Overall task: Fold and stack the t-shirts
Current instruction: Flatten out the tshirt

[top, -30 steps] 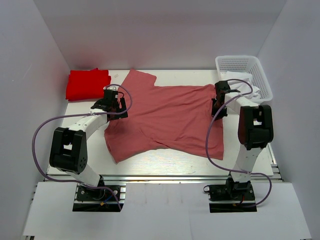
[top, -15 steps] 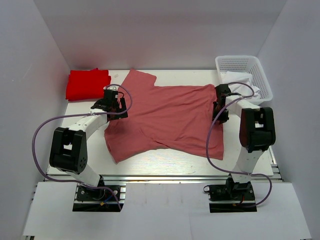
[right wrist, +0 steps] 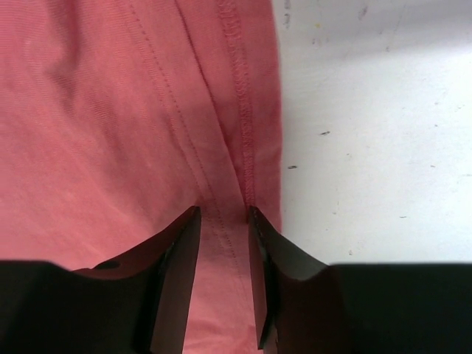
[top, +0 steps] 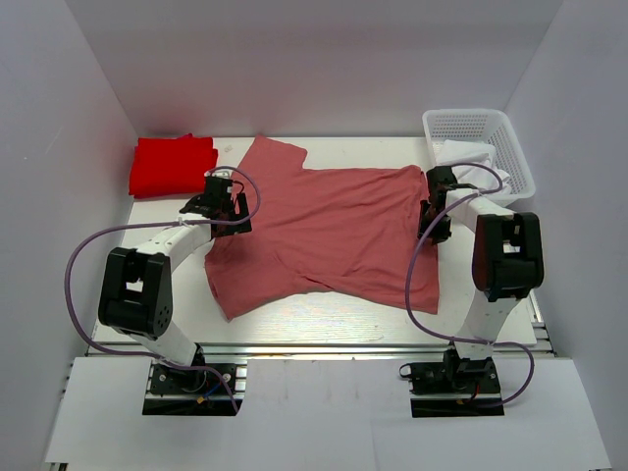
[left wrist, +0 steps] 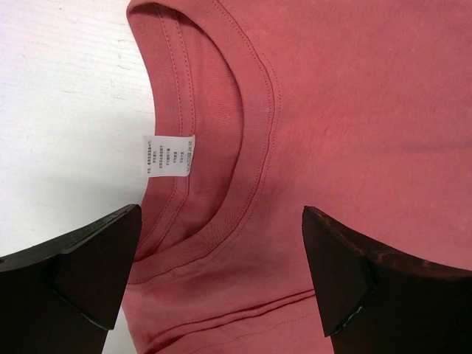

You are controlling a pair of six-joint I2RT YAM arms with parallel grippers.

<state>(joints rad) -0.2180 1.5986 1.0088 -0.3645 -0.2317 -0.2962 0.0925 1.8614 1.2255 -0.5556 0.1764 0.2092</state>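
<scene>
**Free room: near strip only**

Pink t-shirt (top: 334, 231) spreads across most of the table (top: 324, 316); bare strip along near edge lets a gripper pass. Red t-shirt (top: 172, 165) blocks far-left corner, white basket (top: 471, 116) far-right. Walls (top: 294, 69) box in three sides.

Collar tag (left wrist: 169, 155) of the pink t-shirt (left wrist: 354, 110) bears unreadably small print

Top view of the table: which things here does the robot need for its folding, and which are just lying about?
For the job:
pink t-shirt, spread out on the table
red t-shirt, folded in the far left corner

Lying about:
white mesh basket
white cloth inside it
</scene>
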